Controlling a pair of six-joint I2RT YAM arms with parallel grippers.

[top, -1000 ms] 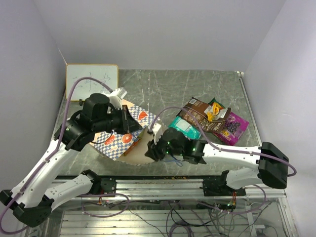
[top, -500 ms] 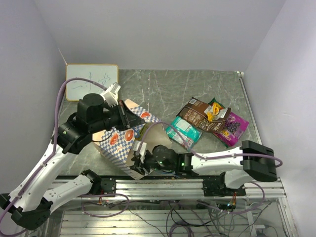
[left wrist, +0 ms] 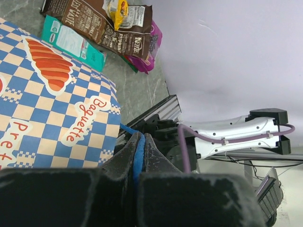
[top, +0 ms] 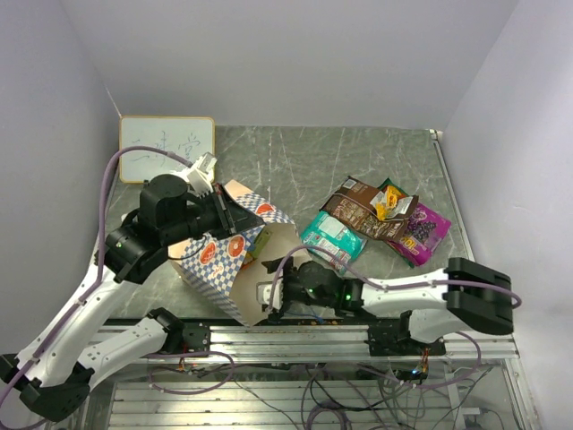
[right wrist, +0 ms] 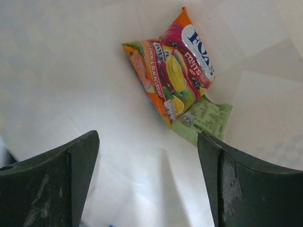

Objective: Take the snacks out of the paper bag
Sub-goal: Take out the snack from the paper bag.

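The paper bag [top: 219, 260] lies tilted on its side, its mouth facing my right gripper. My left gripper [top: 235, 218] is shut on the bag's blue cord handle [left wrist: 136, 156], next to the bag's checkered side [left wrist: 57, 109]. My right gripper [top: 269, 296] stands open at the bag's mouth, holding nothing. In the right wrist view its fingers [right wrist: 222, 179] frame the bag's pale inside, where an orange-red candy packet [right wrist: 175, 71] lies on a small green packet [right wrist: 206, 120] ahead of them. Other snacks lie on the table to the right: a teal packet [top: 333, 235], a brown bag [top: 363, 213] and a purple packet [top: 421, 231].
A small whiteboard [top: 167, 148] leans at the back left corner. The metal rail [top: 295, 336] runs along the near edge just below my right gripper. Walls close in the table on the left, back and right.
My right gripper has opened wide at the bag's mouth. My left gripper has kept holding the bag tilted on its side.
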